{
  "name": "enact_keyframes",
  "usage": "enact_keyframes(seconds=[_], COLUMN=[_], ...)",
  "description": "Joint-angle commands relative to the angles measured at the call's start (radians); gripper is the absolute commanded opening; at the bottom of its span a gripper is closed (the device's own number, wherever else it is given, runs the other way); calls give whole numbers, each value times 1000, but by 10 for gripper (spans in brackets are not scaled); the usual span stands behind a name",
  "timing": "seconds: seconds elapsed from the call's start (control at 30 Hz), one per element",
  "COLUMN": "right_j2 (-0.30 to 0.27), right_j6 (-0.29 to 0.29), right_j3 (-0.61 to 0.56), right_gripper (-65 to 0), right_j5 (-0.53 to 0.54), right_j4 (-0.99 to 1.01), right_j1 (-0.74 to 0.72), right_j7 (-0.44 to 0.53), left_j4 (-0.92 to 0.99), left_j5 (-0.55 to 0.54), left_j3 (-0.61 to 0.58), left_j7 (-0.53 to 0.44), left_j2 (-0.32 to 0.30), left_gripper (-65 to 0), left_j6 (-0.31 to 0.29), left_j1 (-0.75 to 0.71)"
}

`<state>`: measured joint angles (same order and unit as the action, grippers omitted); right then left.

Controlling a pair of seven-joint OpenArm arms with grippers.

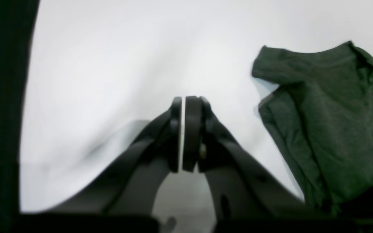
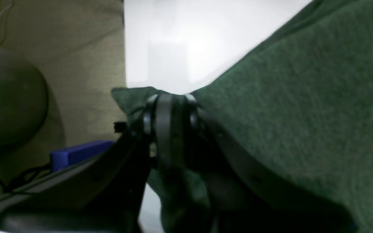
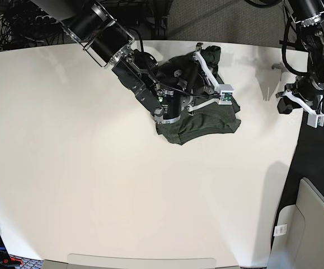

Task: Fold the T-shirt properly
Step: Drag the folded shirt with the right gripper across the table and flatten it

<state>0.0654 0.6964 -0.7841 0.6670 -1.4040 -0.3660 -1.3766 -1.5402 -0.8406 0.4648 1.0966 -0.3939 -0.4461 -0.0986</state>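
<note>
The dark olive-green T-shirt (image 3: 206, 123) lies bunched at the back right of the white table (image 3: 94, 168). My right gripper (image 3: 205, 60) is over the shirt's far edge. In the right wrist view the right gripper (image 2: 170, 103) is shut on a fold of the shirt (image 2: 287, 123), which drapes to the right of the fingers. My left gripper (image 3: 283, 105) hangs near the table's right edge, apart from the shirt. In the left wrist view the left gripper (image 1: 183, 106) is shut and empty above bare table, and the shirt (image 1: 329, 129) lies to its right.
The table's right edge (image 3: 293, 140) is close to the left arm, with dark floor beyond it. A beige cushion (image 3: 307, 224) sits at the lower right. A blue block (image 2: 79, 152) and cables show at the left of the right wrist view.
</note>
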Motion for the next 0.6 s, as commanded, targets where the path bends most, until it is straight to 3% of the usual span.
enact_keyframes(seconds=[0.0,0.33,0.57], right_j2=[12,1,-54], right_j6=[2,-1,-105], right_j3=[4,5,30], right_gripper=[-605,-605,-606], right_j5=[10,3,3], right_j4=[10,211,214], right_j1=[-29,-75,-95], right_j7=[-11,33,81], left_j4=[-4,5,0], left_j5=[-16,-16,-16], left_j3=[7,4,9], left_j7=[-14,-14,-13], left_j2=[-21,-21,-21], left_gripper=[-650,-650,-650], left_j6=[-6,-6,-6], left_j1=[20,26,26])
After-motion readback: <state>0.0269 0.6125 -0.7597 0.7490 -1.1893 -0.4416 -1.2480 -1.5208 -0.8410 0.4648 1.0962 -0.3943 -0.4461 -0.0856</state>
